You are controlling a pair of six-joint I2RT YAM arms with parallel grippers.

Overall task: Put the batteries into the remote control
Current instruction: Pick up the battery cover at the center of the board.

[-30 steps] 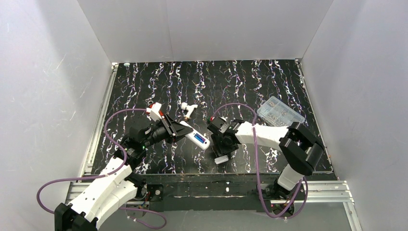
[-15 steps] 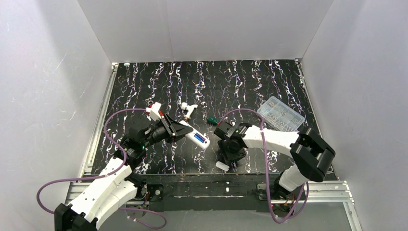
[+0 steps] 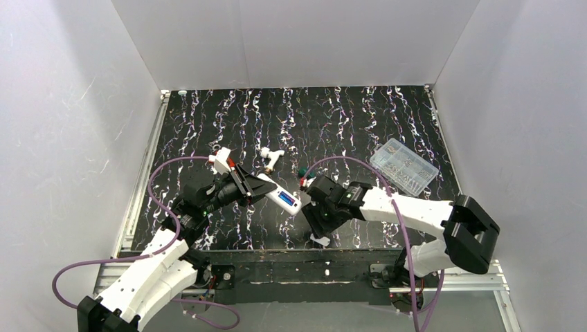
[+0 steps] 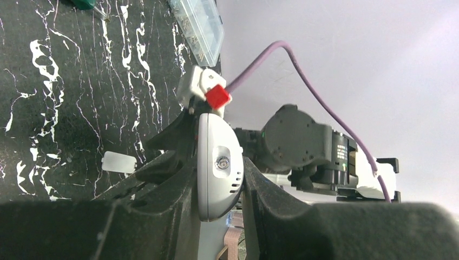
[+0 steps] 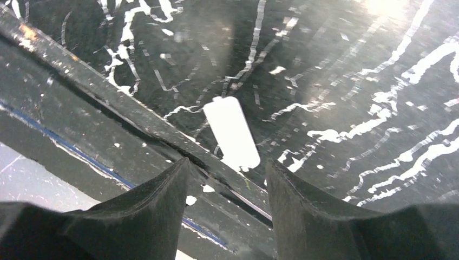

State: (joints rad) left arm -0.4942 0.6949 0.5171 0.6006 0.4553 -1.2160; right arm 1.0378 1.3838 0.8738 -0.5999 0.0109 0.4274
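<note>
My left gripper [image 3: 265,189] is shut on the remote control [image 3: 278,197], a slim white bar held off the table and slanting down to the right. A blue strip [image 3: 285,201], the batteries by their colour, shows in its open recess. In the left wrist view the remote's rounded end [image 4: 218,168] is pinched between both fingers. My right gripper [image 3: 321,224] hangs open near the table's front edge, over a small white lid [image 3: 320,240]. The right wrist view shows that lid [image 5: 231,132] flat on the table beyond the open gripper [image 5: 227,176], touching neither finger.
A green-handled screwdriver [image 3: 302,173] lies just behind the right wrist. A white T-shaped fitting [image 3: 270,158] sits behind the remote. A clear plastic box [image 3: 403,163] stands at the back right. The table's front rail [image 5: 124,135] runs right under the right fingers.
The white lid has ended up lower, at the front edge, lying free. The right arm's elbow swung out to the right and its jaws widened slightly. The left arm and remote have not moved.
</note>
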